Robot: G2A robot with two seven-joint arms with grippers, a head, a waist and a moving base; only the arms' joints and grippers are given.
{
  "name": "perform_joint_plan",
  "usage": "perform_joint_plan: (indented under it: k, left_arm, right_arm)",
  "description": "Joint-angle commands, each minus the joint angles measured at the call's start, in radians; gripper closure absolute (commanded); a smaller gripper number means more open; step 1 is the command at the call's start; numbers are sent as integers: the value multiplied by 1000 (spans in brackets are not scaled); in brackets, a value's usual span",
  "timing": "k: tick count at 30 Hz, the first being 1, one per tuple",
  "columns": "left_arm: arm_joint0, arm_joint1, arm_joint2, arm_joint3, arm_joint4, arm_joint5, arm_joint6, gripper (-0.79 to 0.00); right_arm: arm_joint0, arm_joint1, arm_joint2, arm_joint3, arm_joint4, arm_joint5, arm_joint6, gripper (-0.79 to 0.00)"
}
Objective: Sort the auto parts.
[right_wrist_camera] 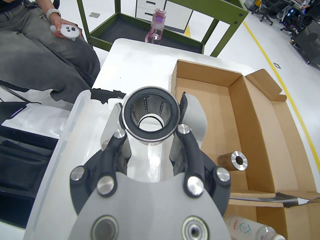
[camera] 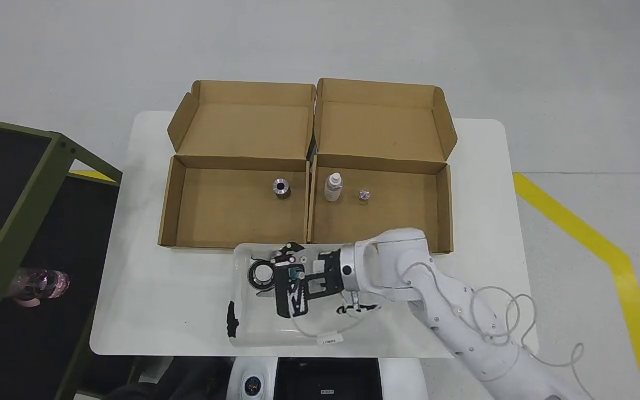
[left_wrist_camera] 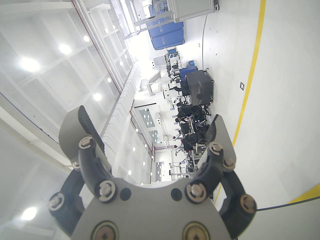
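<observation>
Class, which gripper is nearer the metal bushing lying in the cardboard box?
Right. The right gripper holds a bearing over the clear bin, just beside the box holding the bushing; the left gripper points out into the hall.

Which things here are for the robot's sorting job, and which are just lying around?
For the job: bearing in the right gripper, metal sleeve, white bottle, small metal part, two cardboard boxes, clear bin.
Just lying about: pink water bottle, green cart.
</observation>
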Motion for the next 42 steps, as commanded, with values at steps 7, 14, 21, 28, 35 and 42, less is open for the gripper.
perform_joint_plan:
  k: [7, 14, 21, 28, 35, 42]
  left_arm:
    - [0, 0, 0, 0, 0, 0, 0, -785]
    - [0, 0, 0, 0, 0, 0, 0, -785]
    - [0, 0, 0, 0, 0, 0, 0, -785]
    - [0, 0, 0, 0, 0, 0, 0, -785]
    - [0, 0, 0, 0, 0, 0, 0, -785]
    - [0, 0, 0, 0, 0, 0, 0, -785]
  right_arm:
    - [10, 4, 24, -8, 12, 19, -19, 0]
    - [26, 4, 35, 5, 29, 41, -31, 0]
    - [69, -4, 30, 39, 54, 69, -42, 0]
    - [127, -15, 22, 93, 64, 99, -48, 0]
    - [173, -26, 9, 182, 75, 127, -48, 0]
    - [232, -46, -28, 287, 89, 152, -46, 0]
